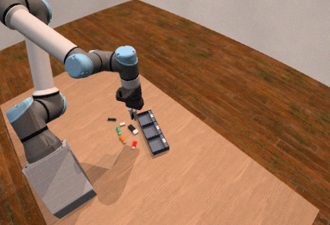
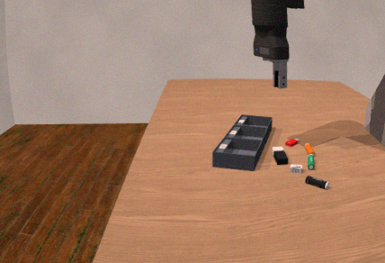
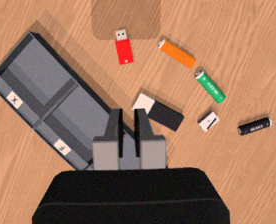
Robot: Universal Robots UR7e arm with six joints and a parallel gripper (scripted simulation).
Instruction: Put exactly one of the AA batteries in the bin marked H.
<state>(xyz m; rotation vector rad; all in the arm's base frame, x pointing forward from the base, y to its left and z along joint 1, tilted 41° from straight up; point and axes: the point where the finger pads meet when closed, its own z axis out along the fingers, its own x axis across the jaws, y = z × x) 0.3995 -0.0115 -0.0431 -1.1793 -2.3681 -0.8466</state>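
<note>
Three AA-type cells lie on the table: an orange one [image 1: 122,139] [image 2: 308,149] [image 3: 177,52], a green one [image 1: 119,130] [image 2: 310,161] [image 3: 210,87] and a black one [image 1: 112,119] [image 2: 317,182] [image 3: 254,125]. A dark three-compartment bin tray [image 1: 159,143] [image 2: 234,162] [image 3: 36,70] stands beside them. Its small white labels are too small to read. My gripper [image 1: 132,112] [image 2: 281,81] [image 3: 128,123] hangs well above the table near one end of the tray. Its fingers stand close together with nothing between them.
A red USB stick [image 1: 134,144] [image 2: 291,142] [image 3: 124,48], a black-and-white block [image 1: 133,129] [image 2: 280,156] [image 3: 158,112] and a small white piece [image 1: 122,123] [image 2: 296,168] [image 3: 209,120] lie among the cells. The arm's grey base stands at the table's near left corner.
</note>
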